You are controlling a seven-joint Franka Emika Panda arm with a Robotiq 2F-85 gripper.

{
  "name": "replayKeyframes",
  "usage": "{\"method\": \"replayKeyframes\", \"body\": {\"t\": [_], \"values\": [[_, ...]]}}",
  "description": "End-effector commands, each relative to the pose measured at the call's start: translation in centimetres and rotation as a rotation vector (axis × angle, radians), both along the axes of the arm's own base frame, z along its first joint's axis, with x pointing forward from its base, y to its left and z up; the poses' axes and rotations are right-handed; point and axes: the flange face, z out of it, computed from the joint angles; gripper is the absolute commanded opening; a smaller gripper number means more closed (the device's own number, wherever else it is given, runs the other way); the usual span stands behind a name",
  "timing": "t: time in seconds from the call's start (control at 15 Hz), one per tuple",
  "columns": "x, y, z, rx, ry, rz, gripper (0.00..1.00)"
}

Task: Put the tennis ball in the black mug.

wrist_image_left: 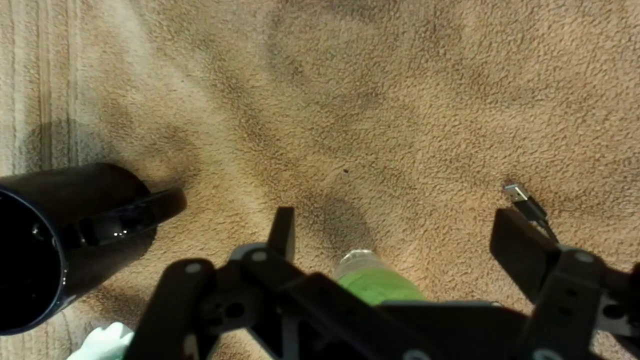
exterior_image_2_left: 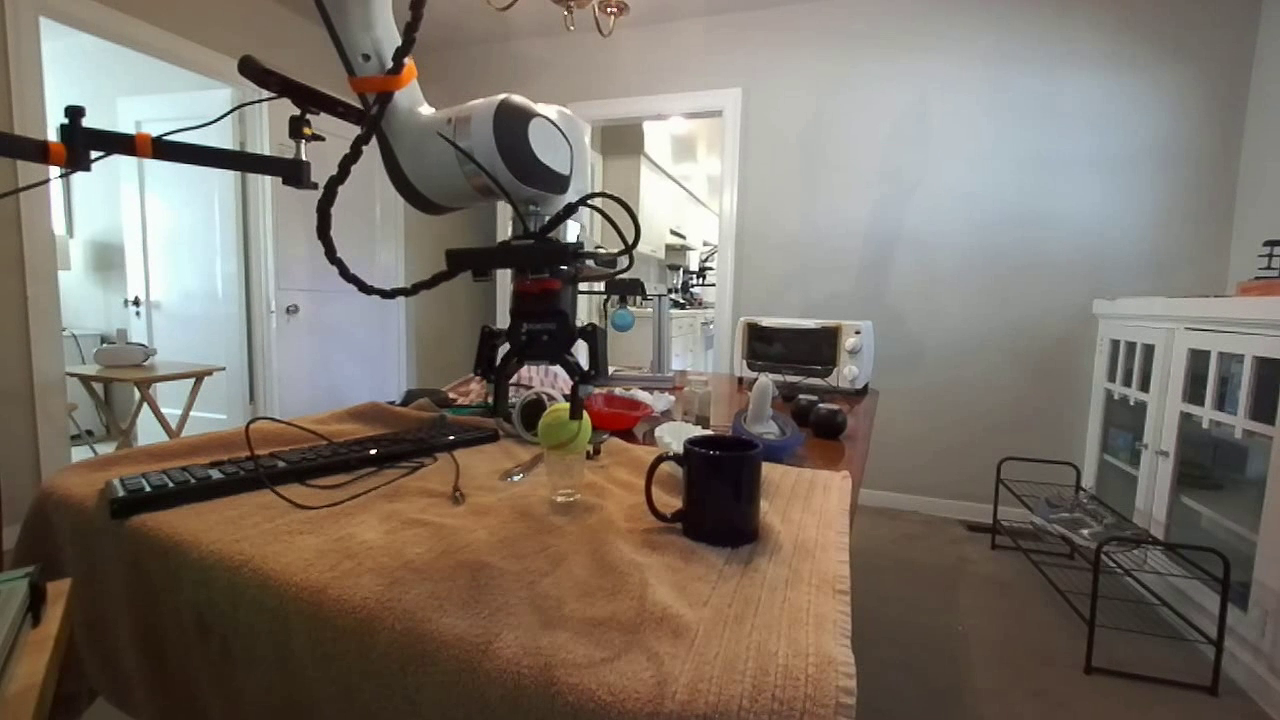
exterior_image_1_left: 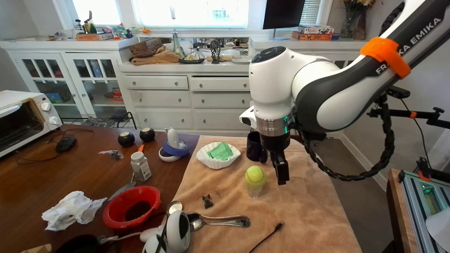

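Observation:
The yellow-green tennis ball (exterior_image_1_left: 255, 175) rests on top of a small clear cup (exterior_image_1_left: 255, 191) on the tan towel; it also shows in an exterior view (exterior_image_2_left: 562, 430). The black mug (exterior_image_2_left: 722, 490) stands upright on the towel with its handle towards the ball's side; it also shows in the wrist view (wrist_image_left: 100, 200). In an exterior view the mug (exterior_image_1_left: 254, 147) is partly behind the arm. My gripper (exterior_image_2_left: 540, 405) is open and empty, pointing down beside the ball at about its height. In the wrist view the ball (wrist_image_left: 377, 284) is partly hidden by the gripper (wrist_image_left: 397, 235).
A white paper filter (exterior_image_1_left: 205, 159) with a green item stands near the mug. A keyboard (exterior_image_2_left: 300, 462), a cable with a plug (wrist_image_left: 525, 202), spoons (exterior_image_1_left: 225, 220) and a white controller (exterior_image_1_left: 178, 230) lie around. A red bowl (exterior_image_1_left: 112, 211) stands beyond the towel.

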Motion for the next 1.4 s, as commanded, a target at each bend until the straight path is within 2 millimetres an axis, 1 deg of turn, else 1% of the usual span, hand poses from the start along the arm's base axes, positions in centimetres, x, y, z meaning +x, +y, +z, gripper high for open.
{"method": "replayKeyframes", "body": {"t": [0.0, 0.33, 0.53, 1.0, 1.07, 1.13, 1.2, 1.27, 1.33], "values": [[1.0, 0.8, -1.5, -0.018, -0.028, 0.033, 1.0], [1.7, 1.6, -2.3, -0.009, -0.063, 0.07, 1.0], [2.3, 2.2, -2.5, 0.006, -0.089, 0.081, 1.0], [3.1, 2.3, -2.8, 0.012, -0.113, 0.081, 1.0], [3.1, 2.4, -2.8, 0.012, -0.115, 0.081, 0.97], [3.2, 2.4, -2.9, 0.012, -0.116, 0.081, 0.73], [3.2, 2.4, -2.9, 0.012, -0.117, 0.082, 0.73], [3.2, 2.4, -3.0, 0.013, -0.119, 0.083, 0.69], [3.2, 2.4, -3.0, 0.013, -0.122, 0.084, 0.61]]}}
